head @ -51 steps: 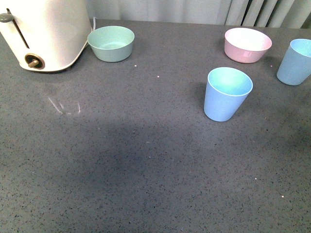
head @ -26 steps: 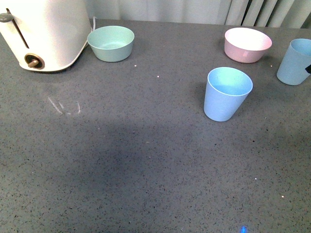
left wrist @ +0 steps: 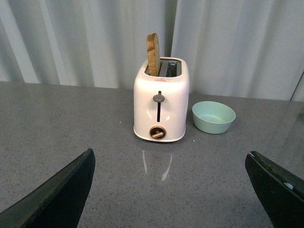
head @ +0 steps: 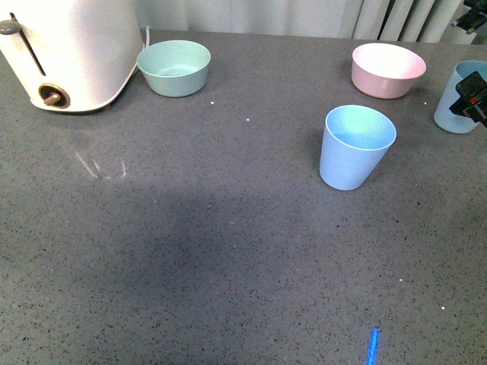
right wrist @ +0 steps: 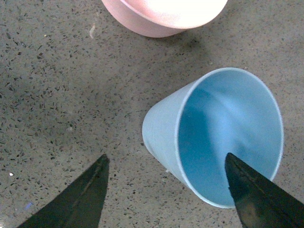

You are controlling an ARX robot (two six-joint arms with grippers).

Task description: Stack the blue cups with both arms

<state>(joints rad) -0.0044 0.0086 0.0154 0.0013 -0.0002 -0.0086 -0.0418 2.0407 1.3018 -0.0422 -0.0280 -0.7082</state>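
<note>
Front view: one blue cup (head: 357, 147) stands upright on the grey table (head: 190, 251), all on its own. Farther back, at the right edge, stands the other blue cup (head: 455, 103), near the pink bowl (head: 387, 70). The right gripper (right wrist: 165, 159) hangs over it, fingers wide apart, holding nothing. The left gripper (left wrist: 169, 154) is spread wide too and empty, facing the toaster (left wrist: 160, 107) and green bowl (left wrist: 213, 117) at the back.
</note>
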